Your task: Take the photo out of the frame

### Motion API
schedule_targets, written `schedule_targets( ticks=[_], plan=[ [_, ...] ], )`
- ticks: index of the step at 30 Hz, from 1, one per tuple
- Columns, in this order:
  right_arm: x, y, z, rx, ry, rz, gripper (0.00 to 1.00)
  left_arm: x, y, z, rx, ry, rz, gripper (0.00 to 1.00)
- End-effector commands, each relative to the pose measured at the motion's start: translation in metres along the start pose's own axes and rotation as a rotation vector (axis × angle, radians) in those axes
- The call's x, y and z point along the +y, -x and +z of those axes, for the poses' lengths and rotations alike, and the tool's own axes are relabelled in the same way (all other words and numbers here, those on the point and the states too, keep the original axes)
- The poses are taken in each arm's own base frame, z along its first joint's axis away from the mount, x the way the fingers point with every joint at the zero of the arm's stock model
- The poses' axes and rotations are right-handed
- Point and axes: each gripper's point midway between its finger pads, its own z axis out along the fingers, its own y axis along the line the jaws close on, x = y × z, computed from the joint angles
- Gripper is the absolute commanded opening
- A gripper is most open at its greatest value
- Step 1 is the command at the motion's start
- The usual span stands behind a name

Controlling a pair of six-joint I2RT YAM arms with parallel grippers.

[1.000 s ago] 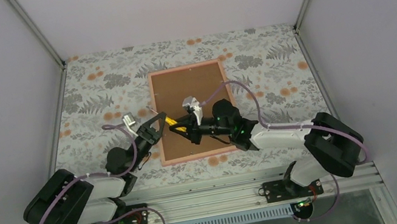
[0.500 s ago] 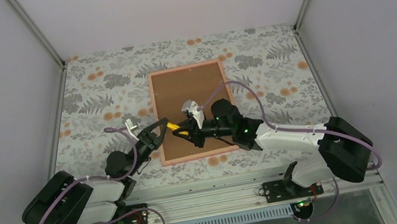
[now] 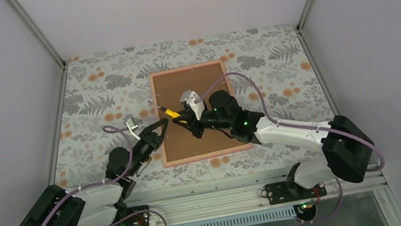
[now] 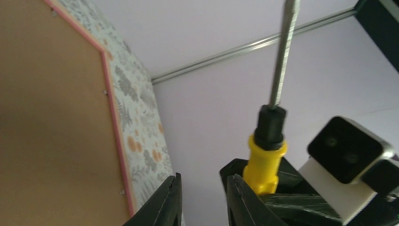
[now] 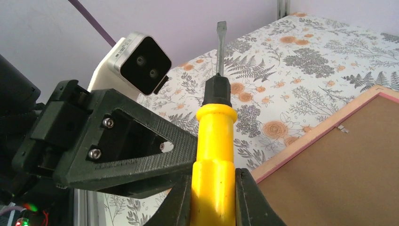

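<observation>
Photo hidden beneath backing panel (image 3: 193,83) in frame (image 3: 185,68), right tool (image 5: 214,202) gripping screwdriver (image 5: 215,132), left tool (image 4: 203,190) narrowly parted

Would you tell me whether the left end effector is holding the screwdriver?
No: the right wrist view shows the screwdriver clamped in the right end effector.

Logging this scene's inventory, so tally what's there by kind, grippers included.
Frame: 1
Backing panel: 1
Screwdriver: 1
Grippers: 2, the left gripper and the right gripper
Photo: 0 in view
Total: 5
</observation>
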Motion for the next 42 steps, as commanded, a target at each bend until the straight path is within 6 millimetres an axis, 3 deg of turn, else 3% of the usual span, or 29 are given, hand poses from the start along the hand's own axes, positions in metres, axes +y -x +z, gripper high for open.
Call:
schedule_targets(
  ticks=[1,4,8,13,24,28,33,36,39,42],
  plan=[
    [-0.003,0.008,0.007,-0.006,-0.023,-0.065,0.04,0.008,0.001,0.004,0.002,0.043,0.001,0.29],
    [-0.005,0.006,0.010,0.006,-0.041,-0.077,0.04,0.002,0.003,0.004,0.002,0.011,-0.003,0.48],
    [-0.014,0.001,0.012,0.023,-0.090,-0.093,0.04,-0.006,0.004,0.001,-0.005,-0.027,0.001,0.56],
    [-0.018,-0.005,0.013,0.056,-0.120,-0.131,0.04,-0.007,0.010,-0.004,-0.029,-0.027,0.013,0.60],
    [0.002,-0.014,0.025,0.087,-0.086,-0.185,0.04,0.003,0.011,0.013,0.003,0.032,0.007,0.61],
    [0.006,-0.016,0.027,0.086,-0.076,-0.186,0.04,0.005,0.008,0.016,0.022,0.026,-0.009,0.49],
    [0.008,-0.012,0.025,0.065,-0.069,-0.172,0.06,0.006,0.009,0.013,0.013,0.014,-0.029,0.19],
    [0.010,-0.011,0.022,0.045,-0.063,-0.143,0.14,0.003,0.011,0.011,0.005,-0.003,-0.036,0.03],
    [0.013,-0.004,0.014,-0.003,-0.030,-0.090,0.28,-0.005,0.015,0.007,-0.012,-0.039,-0.040,0.02],
    [0.019,0.005,0.005,-0.062,0.011,-0.040,0.33,-0.013,0.018,0.004,-0.030,-0.070,-0.059,0.02]
  ],
)
